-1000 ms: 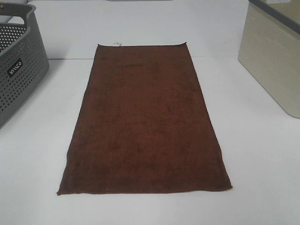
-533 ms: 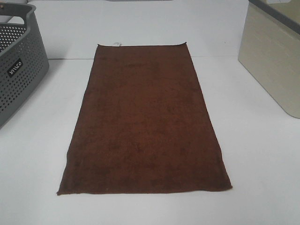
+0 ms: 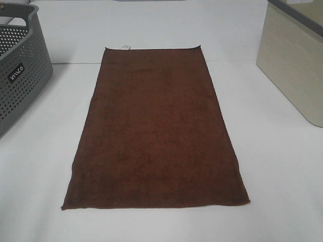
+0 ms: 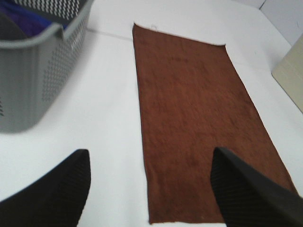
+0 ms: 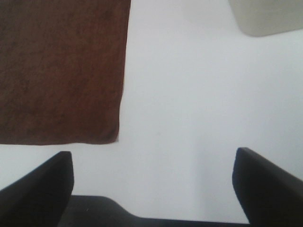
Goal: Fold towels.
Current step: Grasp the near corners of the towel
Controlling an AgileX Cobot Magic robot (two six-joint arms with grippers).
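Exterior high view shows nothing changed: the towel (image 3: pixel 156 131) lies flat, unfolded, in the middle of the table (image 3: pixel 282 176). The left gripper (image 4: pixel 149 158) and right gripper (image 5: pixel 152 156) stand open, empty, so folding is not begun.

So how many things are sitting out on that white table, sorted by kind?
reddish-brown towel: 1
grey perforated basket: 1
beige bin: 1
Total: 3
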